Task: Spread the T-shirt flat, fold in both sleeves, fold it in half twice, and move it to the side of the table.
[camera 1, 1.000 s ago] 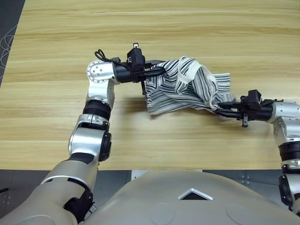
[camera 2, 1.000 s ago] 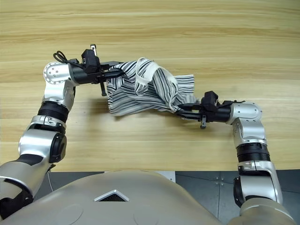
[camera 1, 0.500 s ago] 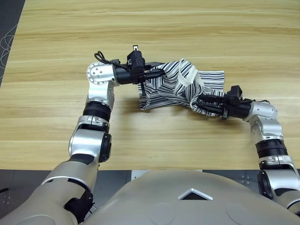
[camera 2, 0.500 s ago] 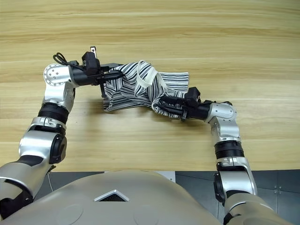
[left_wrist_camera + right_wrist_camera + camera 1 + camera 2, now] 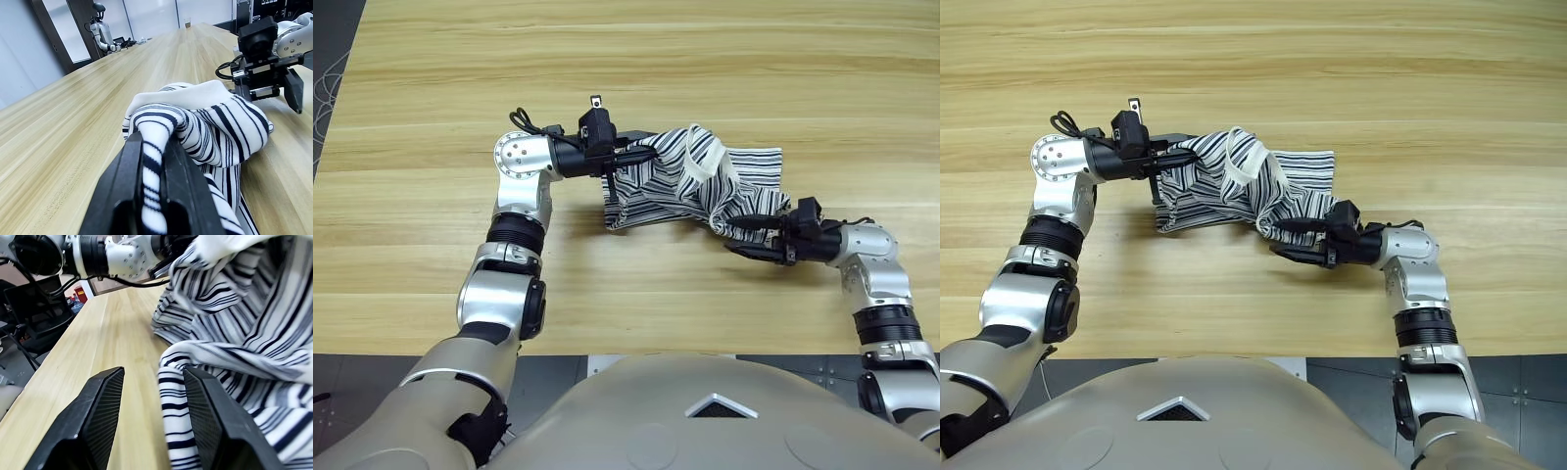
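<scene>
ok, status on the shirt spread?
Left gripper shut on T-shirt edge. Right gripper open at the opposite end, cloth in the gap, unclamped. T-shirt bunched in a heap, not flat, no folds made.

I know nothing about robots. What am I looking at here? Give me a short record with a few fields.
Garment: striped T-shirt, bunched up, not flat
Surface: wooden table
Left hand: shut on an edge of the T-shirt
Right hand: open at the garment's opposite side, a fold of cloth between its fingers
Folding: not yet begun
</scene>
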### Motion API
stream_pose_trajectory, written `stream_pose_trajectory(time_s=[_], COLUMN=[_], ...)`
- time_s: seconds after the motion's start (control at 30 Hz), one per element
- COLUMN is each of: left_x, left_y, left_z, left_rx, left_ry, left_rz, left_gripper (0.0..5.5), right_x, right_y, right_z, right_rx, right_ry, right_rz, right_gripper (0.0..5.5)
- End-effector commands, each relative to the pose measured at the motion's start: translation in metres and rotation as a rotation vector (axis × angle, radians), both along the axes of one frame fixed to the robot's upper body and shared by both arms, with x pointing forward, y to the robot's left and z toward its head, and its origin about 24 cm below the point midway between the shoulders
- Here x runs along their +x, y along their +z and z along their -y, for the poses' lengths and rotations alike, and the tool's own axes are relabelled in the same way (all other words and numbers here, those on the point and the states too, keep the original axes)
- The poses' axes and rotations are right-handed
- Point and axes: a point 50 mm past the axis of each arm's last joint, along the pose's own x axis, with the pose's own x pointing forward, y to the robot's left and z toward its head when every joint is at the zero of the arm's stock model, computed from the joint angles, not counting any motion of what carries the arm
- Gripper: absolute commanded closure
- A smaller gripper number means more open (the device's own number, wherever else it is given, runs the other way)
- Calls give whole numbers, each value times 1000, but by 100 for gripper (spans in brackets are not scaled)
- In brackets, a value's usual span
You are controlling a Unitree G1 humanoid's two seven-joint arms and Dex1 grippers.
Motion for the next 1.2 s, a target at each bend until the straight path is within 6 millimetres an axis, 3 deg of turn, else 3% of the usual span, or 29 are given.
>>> stream_pose_trajectory(time_s=[0.03, 0.17, 0.3, 0.67, 0.8, 0.93, 1.07, 1.2], left_x=[1, -2, -2, -2, -2, 3, 23, 38], left_y=[1, -2, -3, -4, -4, 1, 27, 43], left_z=[-3, -2, -3, -2, -2, -8, -27, -39], left_rx=[9, 10, 7, 14, 16, -2, -136, -223], left_ry=[16, 15, 18, 16, 17, 65, 220, 345], left_rz=[8, -1, -3, -2, -2, -2, 14, 17], left_gripper=[536, 536, 536, 536, 536, 536, 536, 536], right_x=[4, 8, 8, 6, 8, 29, 67, 91], right_y=[-3, -3, -6, -6, -3, 16, 54, 64], right_z=[-9, -23, -24, -18, -17, -4, 27, 30], right_rx=[-70, -91, -125, -106, -98, -60, -39, -68], right_ry=[-43, -92, -90, -68, -84, -217, -461, -576], right_rz=[109, 238, 274, 232, 238, 318, 450, 508], right_gripper=[328, 328, 328, 538, 538, 538, 538, 538])
